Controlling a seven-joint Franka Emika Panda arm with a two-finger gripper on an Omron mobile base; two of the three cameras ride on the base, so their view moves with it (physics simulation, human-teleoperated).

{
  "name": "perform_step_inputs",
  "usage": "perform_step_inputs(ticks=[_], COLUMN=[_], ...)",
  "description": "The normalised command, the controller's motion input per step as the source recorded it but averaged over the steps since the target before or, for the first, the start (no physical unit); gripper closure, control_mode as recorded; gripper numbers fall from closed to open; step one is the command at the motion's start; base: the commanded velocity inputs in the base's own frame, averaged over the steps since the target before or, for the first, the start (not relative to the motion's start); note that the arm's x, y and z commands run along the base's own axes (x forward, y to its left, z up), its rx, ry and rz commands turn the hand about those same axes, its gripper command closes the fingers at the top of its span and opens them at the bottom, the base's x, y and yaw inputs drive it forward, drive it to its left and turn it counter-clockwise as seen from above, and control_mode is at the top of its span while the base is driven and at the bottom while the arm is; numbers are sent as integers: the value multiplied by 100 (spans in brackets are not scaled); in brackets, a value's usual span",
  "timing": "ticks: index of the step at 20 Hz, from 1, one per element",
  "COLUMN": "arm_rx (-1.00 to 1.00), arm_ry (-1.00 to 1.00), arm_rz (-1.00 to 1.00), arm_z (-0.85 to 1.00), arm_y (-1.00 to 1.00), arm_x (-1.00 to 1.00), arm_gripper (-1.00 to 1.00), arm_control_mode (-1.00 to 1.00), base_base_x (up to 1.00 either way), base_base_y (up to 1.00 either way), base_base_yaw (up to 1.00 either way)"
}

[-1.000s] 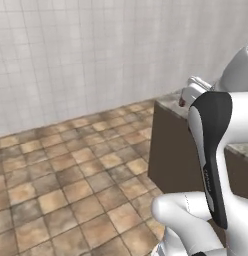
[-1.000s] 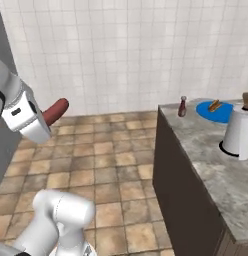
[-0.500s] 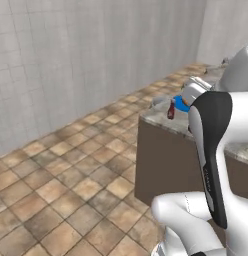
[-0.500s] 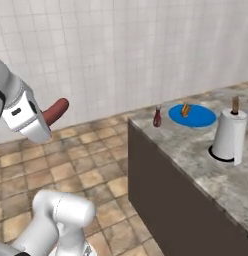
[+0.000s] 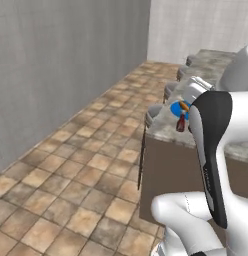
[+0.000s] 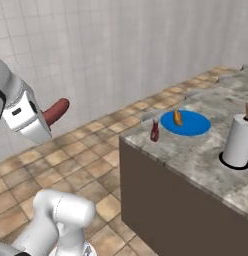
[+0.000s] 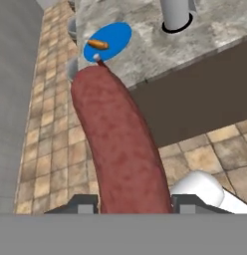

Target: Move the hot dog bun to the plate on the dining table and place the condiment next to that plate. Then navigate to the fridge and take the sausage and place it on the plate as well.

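We hold the smooth reddish-brown sausage (image 7: 120, 144) clamped in our gripper (image 7: 130, 204), well short of the marbled dining table (image 6: 206, 155). Final step: approach and lower it onto the round blue plate (image 6: 193, 125) beside the orange-tan bun (image 6: 178, 117).

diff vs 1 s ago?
Base drove and swung: the dining table now sits nearer, more central in both base views. Unchanged: end effector still clamps the sausage; hot dog bun on blue plate, ketchup bottle beside it.
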Motion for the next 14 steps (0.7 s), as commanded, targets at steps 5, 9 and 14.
perform_step_inputs(ticks=[5,9,14], arm_rx=[0,0,0], arm_ry=[0,0,0], arm_rz=[0,0,0], arm_z=[0,0,0], arm_y=[0,0,0], arm_x=[0,0,0], arm_gripper=[100,100,100], arm_control_mode=[100,100,100], base_base_x=[61,64,71], base_base_y=[100,100,100], base_base_yaw=[-41,-43,-46])
